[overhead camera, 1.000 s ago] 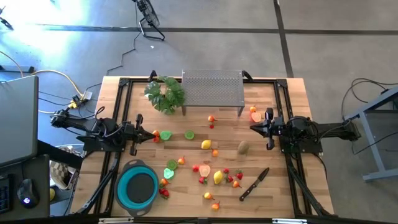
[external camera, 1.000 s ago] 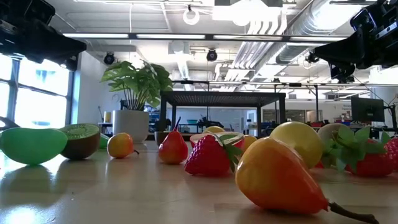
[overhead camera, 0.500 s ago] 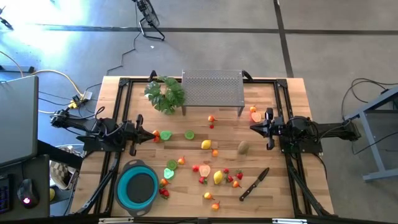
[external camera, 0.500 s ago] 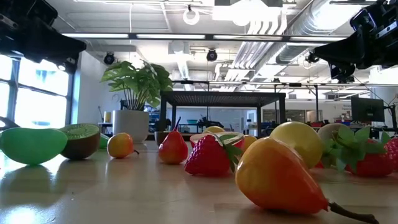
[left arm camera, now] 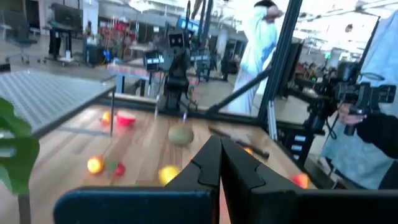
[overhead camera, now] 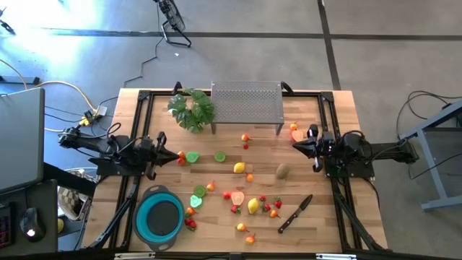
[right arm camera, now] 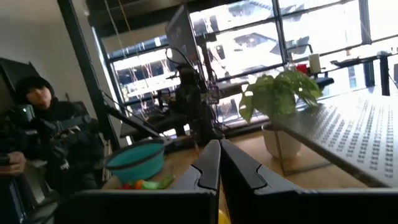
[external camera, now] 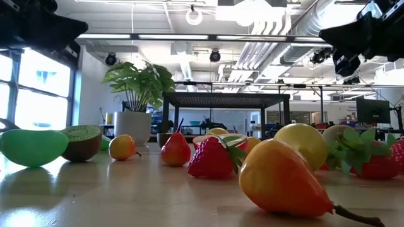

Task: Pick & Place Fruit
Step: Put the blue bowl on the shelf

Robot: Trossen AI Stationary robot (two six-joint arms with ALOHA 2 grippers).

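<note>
Fruit point(overhead camera: 239, 168): many small toy pieces lying loose across the middle and near part of the wooden table point(overhead camera: 339, 115), none in any container, so the sorting appears not yet begun. Items noted: yellow lemon at centre; second lemon point(overhead camera: 253, 206) nearer the front among strawberries point(overhead camera: 274, 211); lime point(overhead camera: 219, 156) and green half-piece point(overhead camera: 192, 156) toward the left; brown kiwi point(overhead camera: 283, 171) toward the right; orange pieces scattered between. Blue bowl point(overhead camera: 160, 217): front left, just beside the nearest fruit, seemingly empty and probably the intended receptacle. Knife point(overhead camera: 294, 214): black-handled, lying flat at front right, near the strawberries. Leafy plant point(overhead camera: 191, 109) and perforated metal rack point(overhead camera: 246, 103): at the far edge, side by side, well apart from most fruit. Left end effector point(overhead camera: 160, 153): fingers pressed together, holding nothing, raised at the left side close to the green half-piece. Right end effector point(overhead camera: 310, 147): likewise closed and empty, raised at the right side, near the kiwi. Both arms are rising clear of the fruit, ready to reach inward.
</note>
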